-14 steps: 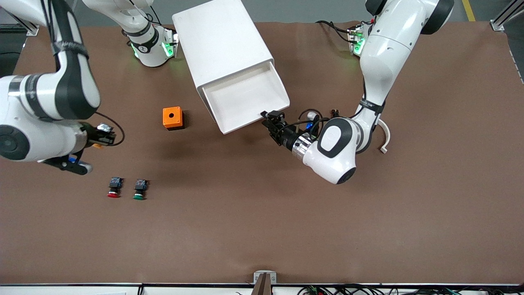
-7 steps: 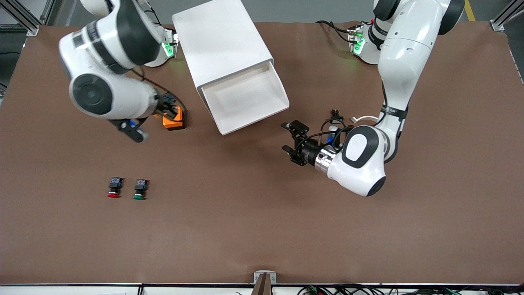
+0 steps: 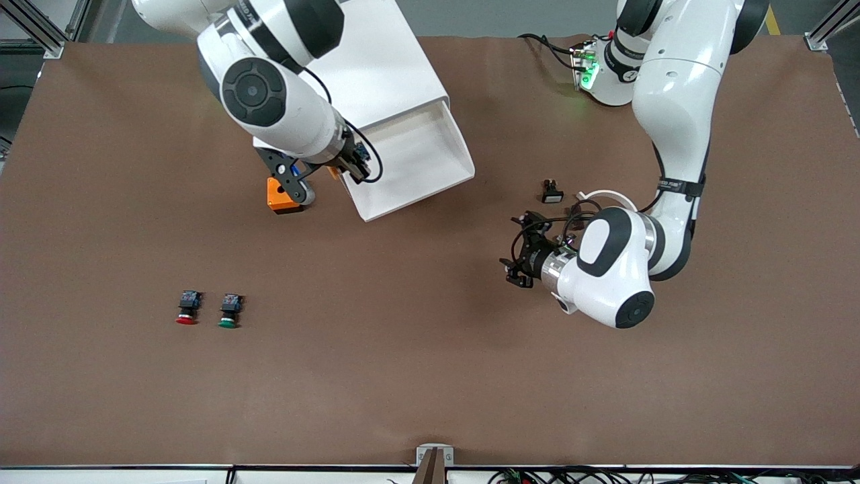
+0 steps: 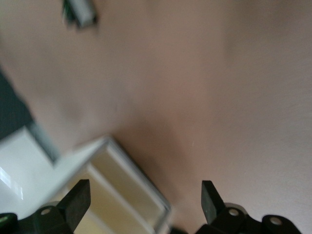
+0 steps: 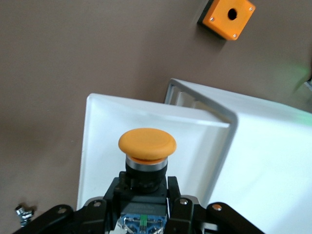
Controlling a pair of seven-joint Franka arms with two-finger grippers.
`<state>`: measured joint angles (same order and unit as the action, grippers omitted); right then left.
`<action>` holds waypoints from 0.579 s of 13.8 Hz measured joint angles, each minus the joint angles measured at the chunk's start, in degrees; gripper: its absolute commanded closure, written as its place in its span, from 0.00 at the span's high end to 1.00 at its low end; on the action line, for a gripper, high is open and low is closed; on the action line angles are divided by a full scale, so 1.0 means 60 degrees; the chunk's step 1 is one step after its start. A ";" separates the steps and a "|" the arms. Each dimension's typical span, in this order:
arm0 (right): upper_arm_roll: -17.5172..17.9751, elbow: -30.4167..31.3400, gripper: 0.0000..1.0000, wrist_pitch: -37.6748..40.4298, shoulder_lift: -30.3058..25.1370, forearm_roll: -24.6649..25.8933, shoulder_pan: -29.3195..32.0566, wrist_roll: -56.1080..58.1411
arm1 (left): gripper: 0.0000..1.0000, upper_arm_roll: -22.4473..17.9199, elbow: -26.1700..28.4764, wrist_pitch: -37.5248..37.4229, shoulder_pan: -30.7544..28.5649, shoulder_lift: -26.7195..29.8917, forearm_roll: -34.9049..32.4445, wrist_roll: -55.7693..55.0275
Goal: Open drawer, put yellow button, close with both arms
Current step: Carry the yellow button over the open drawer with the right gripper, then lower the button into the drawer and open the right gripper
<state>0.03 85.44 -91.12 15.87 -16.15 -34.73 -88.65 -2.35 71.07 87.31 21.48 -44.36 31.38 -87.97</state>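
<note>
The drawer point(image 3: 410, 158) stands pulled out of the white cabinet point(image 3: 396, 60), and its inside is bare. My right gripper point(image 3: 349, 165) is over the drawer's edge toward the right arm's end. It is shut on the yellow button point(image 5: 146, 143), whose cap is over the drawer's floor point(image 5: 105, 146) in the right wrist view, with my right gripper point(image 5: 144, 197) clamped on its black-and-blue body. My left gripper point(image 3: 516, 259) is open and empty over the table, off the drawer's front corner. The left wrist view shows its spread fingers point(image 4: 78, 200) and the blurred drawer point(image 4: 122, 185).
An orange cube with a round hole point(image 3: 282, 199) sits beside the cabinet, partly under the right arm, and shows in the right wrist view point(image 5: 226, 17). A red button point(image 3: 186, 308) and a green button point(image 3: 230, 310) lie nearer the front camera. A small black-and-white part point(image 3: 552, 191) lies by the left arm.
The right arm swung from the right arm's end of the table, over the orange cube, to the open drawer with the yellow button. The left gripper drew away from the drawer's front.
</note>
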 measured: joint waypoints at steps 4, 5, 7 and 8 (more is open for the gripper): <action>-0.0011 0.0287 0.12 -0.1282 0.0445 -0.0003 -0.0457 -0.0722 | 1.00 0.0053 -0.0108 0.0255 0.0115 0.0624 -0.2426 0.2184; -0.0010 0.0398 0.12 -0.1591 0.0578 -0.0003 -0.0591 -0.0840 | 1.00 0.0060 -0.0112 0.0350 0.0166 0.0803 -0.2915 0.3023; -0.0010 0.0757 0.12 -0.2085 0.0713 -0.0003 -0.0776 -0.0965 | 1.00 0.0065 -0.0109 0.0556 0.0209 0.1113 -0.3513 0.4542; -0.0011 0.0926 0.12 -0.2221 0.0727 -0.0003 -0.0807 -0.0992 | 1.00 0.0092 -0.0108 0.0652 0.0214 0.1230 -0.3852 0.5196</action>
<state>-0.03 91.00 -104.44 20.23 -16.17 -39.57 -94.61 -1.80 70.42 91.23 22.77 -36.98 8.27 -56.79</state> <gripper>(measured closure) 0.581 0.000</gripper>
